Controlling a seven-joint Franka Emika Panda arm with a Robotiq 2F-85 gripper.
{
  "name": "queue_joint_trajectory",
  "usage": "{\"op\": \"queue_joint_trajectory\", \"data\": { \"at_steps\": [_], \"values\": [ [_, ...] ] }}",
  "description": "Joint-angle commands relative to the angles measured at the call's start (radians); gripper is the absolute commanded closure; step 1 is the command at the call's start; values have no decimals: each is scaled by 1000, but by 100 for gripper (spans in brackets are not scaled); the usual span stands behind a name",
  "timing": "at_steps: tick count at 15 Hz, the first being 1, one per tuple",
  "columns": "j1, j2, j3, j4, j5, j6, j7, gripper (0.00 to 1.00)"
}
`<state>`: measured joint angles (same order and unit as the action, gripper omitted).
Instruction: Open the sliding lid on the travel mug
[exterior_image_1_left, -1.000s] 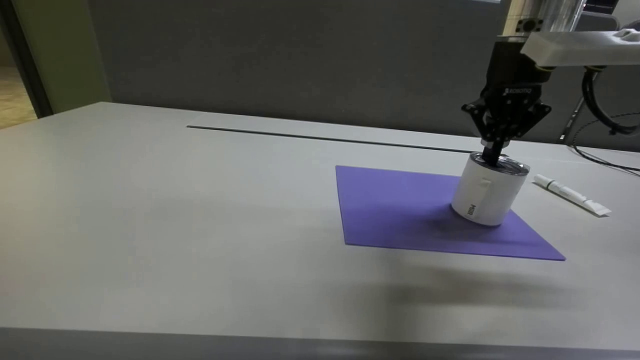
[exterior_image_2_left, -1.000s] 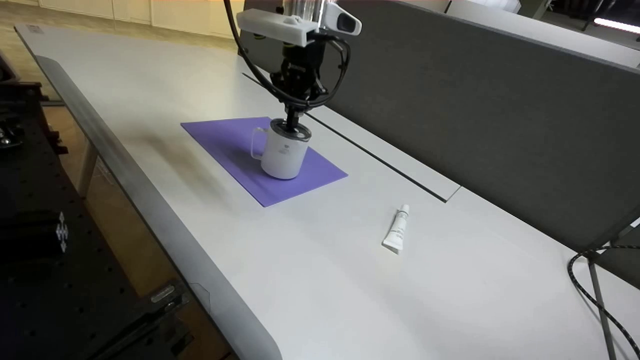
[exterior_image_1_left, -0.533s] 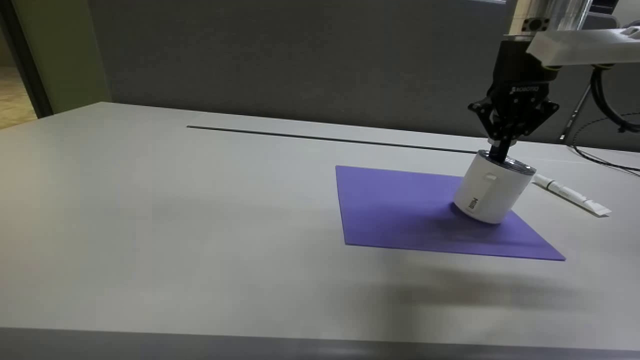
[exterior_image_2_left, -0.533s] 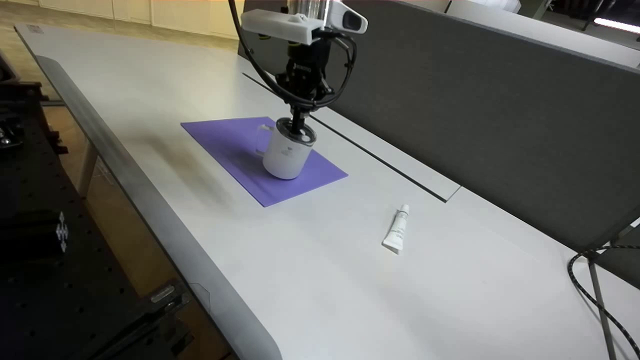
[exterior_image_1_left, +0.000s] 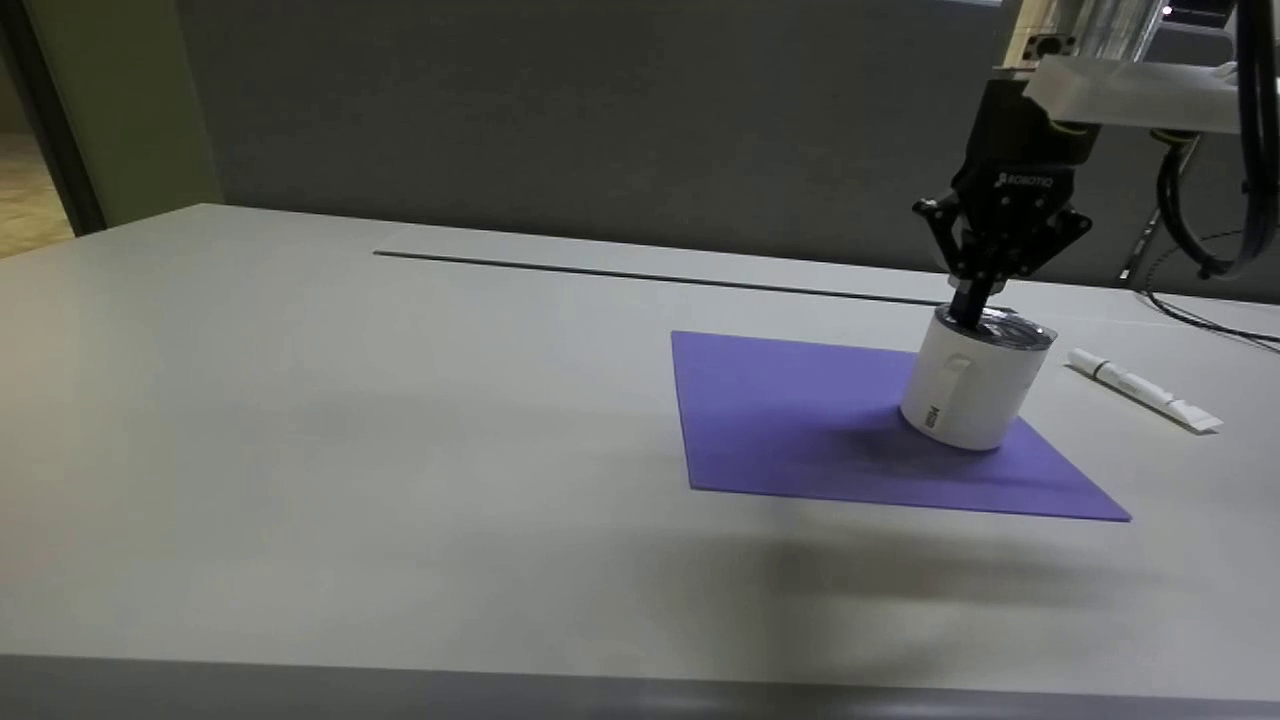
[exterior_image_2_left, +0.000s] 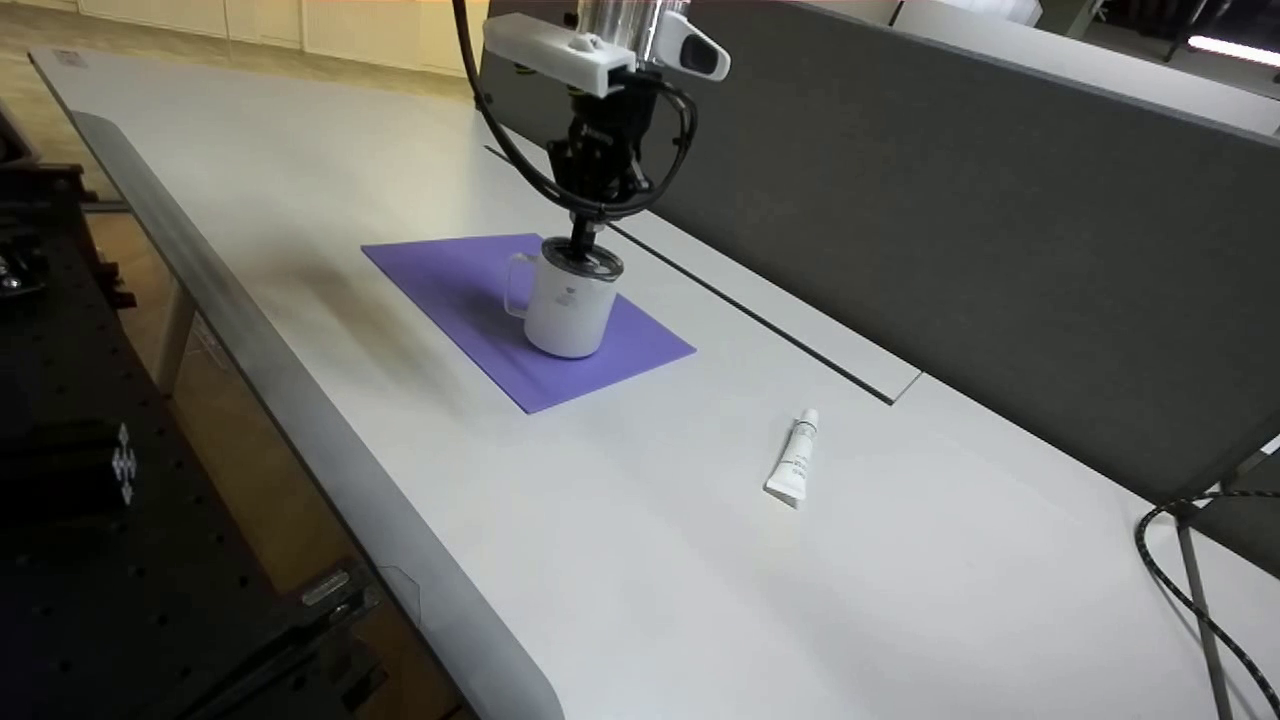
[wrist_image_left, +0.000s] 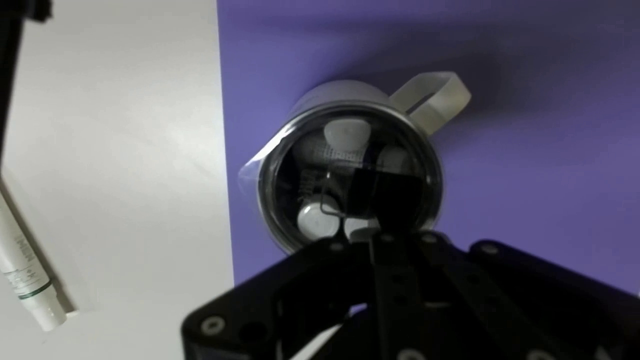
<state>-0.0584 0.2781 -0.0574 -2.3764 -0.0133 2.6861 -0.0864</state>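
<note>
Standing on the purple mat (exterior_image_1_left: 780, 400), between the front and back edges of your counter (exterior_image_1_left: 350, 480), the travel mug (exterior_image_1_left: 970, 400) has its long axis near upright, leaning slightly in both exterior views. Its handle (wrist_image_left: 444, 102) points to the front edge; a clear lip (wrist_image_left: 257, 162) points to the side where a white tube (exterior_image_2_left: 793, 460) lies, apart from the mat and farther than the mug from the back left corner. Your gripper (exterior_image_1_left: 967, 316) has its fingers closed together, tips down at the sliding lid (exterior_image_1_left: 1014, 330), so they hide part of it from you in the wrist view. The mug looks squat, white and lettered; its lid is dark, glossy and silvery-rimmed.
</note>
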Motion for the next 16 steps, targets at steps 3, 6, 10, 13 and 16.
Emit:
{"op": "queue_joint_trajectory", "data": {
  "at_steps": [3,6,10,13,16],
  "values": [
    [-61,-72,58,87,152,-180,-99,100],
    [-45,-140,33,148,105,-321,-91,100],
    [-36,-193,16,226,43,-501,-84,61],
    [-35,-203,11,262,7,-575,-83,41],
    [-34,-197,8,281,-22,-611,-82,20]
  ]
}}
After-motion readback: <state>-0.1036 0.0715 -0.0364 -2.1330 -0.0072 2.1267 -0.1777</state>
